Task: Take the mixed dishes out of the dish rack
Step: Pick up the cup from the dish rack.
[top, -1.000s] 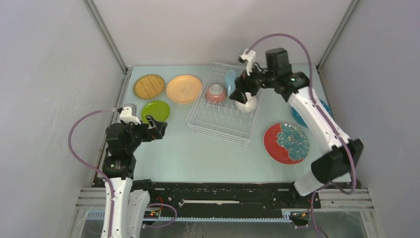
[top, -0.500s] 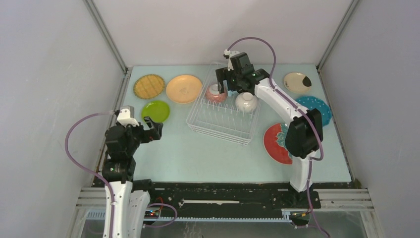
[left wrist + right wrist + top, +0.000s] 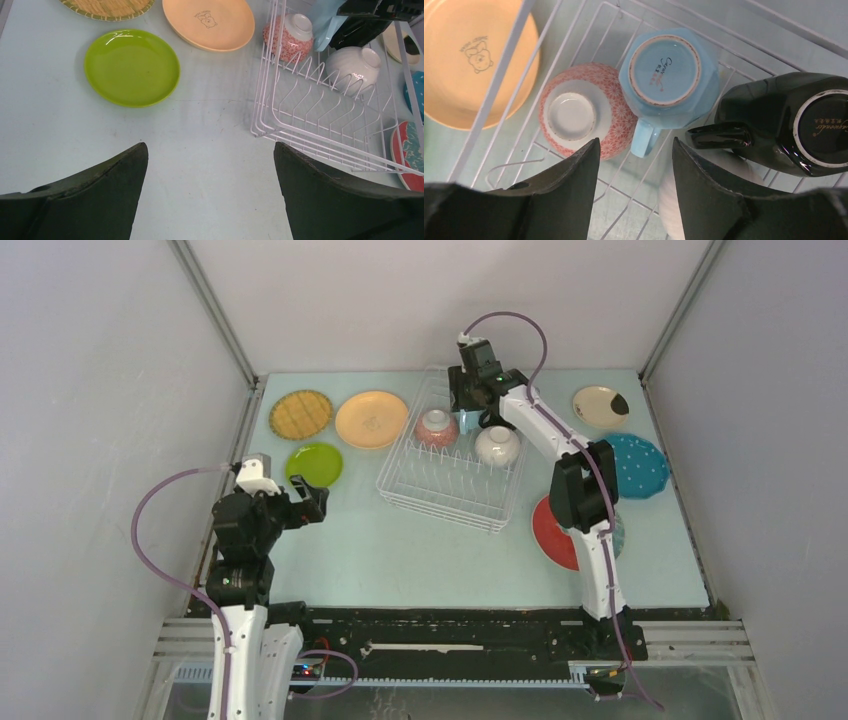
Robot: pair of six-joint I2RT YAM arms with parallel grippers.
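Observation:
The white wire dish rack (image 3: pixel 446 483) holds a red speckled bowl (image 3: pixel 436 427), a white bowl (image 3: pixel 497 445), a light-blue cup (image 3: pixel 666 65) and a black mug (image 3: pixel 794 125), all upside down. My right gripper (image 3: pixel 635 142) is open and empty, just above the cup's handle (image 3: pixel 644 140), between the red bowl (image 3: pixel 581 115) and the white bowl (image 3: pixel 669 212). In the top view it (image 3: pixel 470 408) covers the cup and mug. My left gripper (image 3: pixel 210 147) is open and empty, high over bare table left of the rack (image 3: pixel 330 115).
On the table's left lie the yellow woven plate (image 3: pixel 300 413), orange plate (image 3: pixel 371 418) and lime green plate (image 3: pixel 314 464). On the right lie the cream plate (image 3: pixel 600 406), blue dotted plate (image 3: pixel 635 464) and red floral plate (image 3: pixel 550 532), partly under my right arm.
My right arm swung left and folded in, carrying its gripper from beside the white bowl to the rack's back, over the light-blue cup. The left arm barely moved.

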